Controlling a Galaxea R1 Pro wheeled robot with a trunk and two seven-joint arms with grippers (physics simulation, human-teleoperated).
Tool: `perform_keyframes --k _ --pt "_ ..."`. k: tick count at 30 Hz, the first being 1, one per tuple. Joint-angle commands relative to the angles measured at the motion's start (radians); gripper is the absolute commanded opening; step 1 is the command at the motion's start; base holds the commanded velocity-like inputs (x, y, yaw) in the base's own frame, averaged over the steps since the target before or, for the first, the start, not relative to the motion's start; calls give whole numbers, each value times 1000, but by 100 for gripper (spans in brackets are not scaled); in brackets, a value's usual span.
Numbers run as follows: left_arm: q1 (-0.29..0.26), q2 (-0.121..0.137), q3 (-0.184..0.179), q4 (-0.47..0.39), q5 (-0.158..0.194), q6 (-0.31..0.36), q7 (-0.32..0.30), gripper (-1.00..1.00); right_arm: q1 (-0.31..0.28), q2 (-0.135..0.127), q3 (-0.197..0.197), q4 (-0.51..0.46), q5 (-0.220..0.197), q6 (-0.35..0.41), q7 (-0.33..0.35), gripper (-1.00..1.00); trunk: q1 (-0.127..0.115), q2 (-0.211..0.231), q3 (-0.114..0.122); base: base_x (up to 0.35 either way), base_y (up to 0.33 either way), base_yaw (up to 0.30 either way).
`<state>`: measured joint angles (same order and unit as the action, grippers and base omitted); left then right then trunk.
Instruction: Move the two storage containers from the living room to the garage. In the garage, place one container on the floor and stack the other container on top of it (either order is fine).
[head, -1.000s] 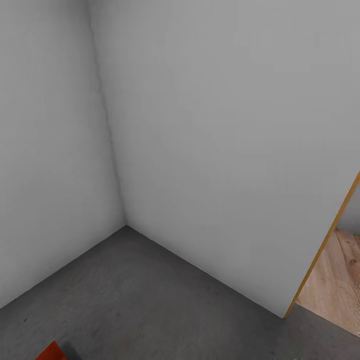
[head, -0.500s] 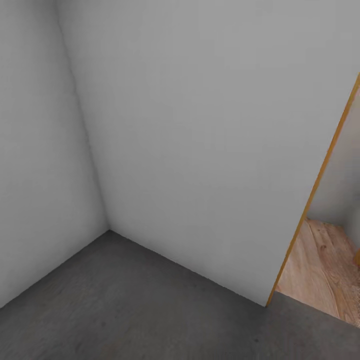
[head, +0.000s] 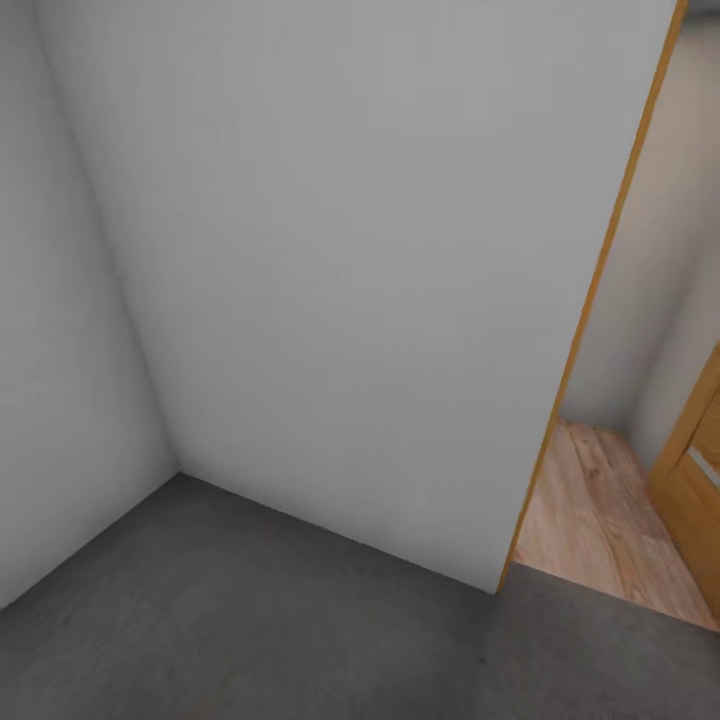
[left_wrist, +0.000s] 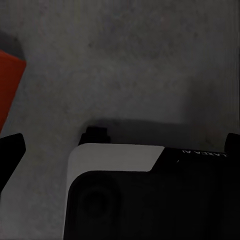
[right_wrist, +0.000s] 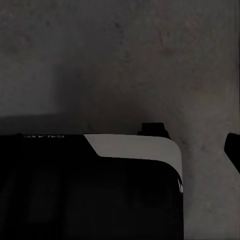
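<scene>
A: Grey concrete floor (head: 250, 610) under me, garage corner with pale walls (head: 330, 270) ahead. Doorway on the right, wood-trimmed edge (head: 590, 300), light plank floor (head: 600, 520) beyond it, wooden door (head: 695, 470) further right.

B: Container?

A: One orange-red storage container (left_wrist: 9, 87), a corner of it, sits on the concrete in my left wrist view, next to my base (left_wrist: 150, 195).

B: End effectors?

A: Left end effector: two dark fingertips (left_wrist: 10, 150) visible, wide open. Right: one fingertip (right_wrist: 233, 150), opening can't be judged. Nothing visibly held.
</scene>
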<state>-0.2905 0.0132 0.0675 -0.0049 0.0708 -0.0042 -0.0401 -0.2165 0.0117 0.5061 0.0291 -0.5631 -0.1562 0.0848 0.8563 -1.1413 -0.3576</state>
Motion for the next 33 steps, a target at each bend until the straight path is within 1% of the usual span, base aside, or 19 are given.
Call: perform_keyframes --k 1,22,27,33 --pt "-1 0 6 0 7 0 -4 100 -1 1 6 3 -11 -5 6 100 0 -1 -1 0 0 -253" --pt "-1 -1 5 0 6 0 -4 100 -1 1 6 3 -11 -5 5 100 0 -1 -1 0 0 -253" --pt "0 -13 5 0 6 1 -3 100 -1 0 6 3 -11 -5 6 100 0 -1 -1 0 0 -253" --pt "0 -16 3 0 6 1 -3 100 -1 -1 6 3 -11 -5 6 100 0 -1 -1 0 0 -254"
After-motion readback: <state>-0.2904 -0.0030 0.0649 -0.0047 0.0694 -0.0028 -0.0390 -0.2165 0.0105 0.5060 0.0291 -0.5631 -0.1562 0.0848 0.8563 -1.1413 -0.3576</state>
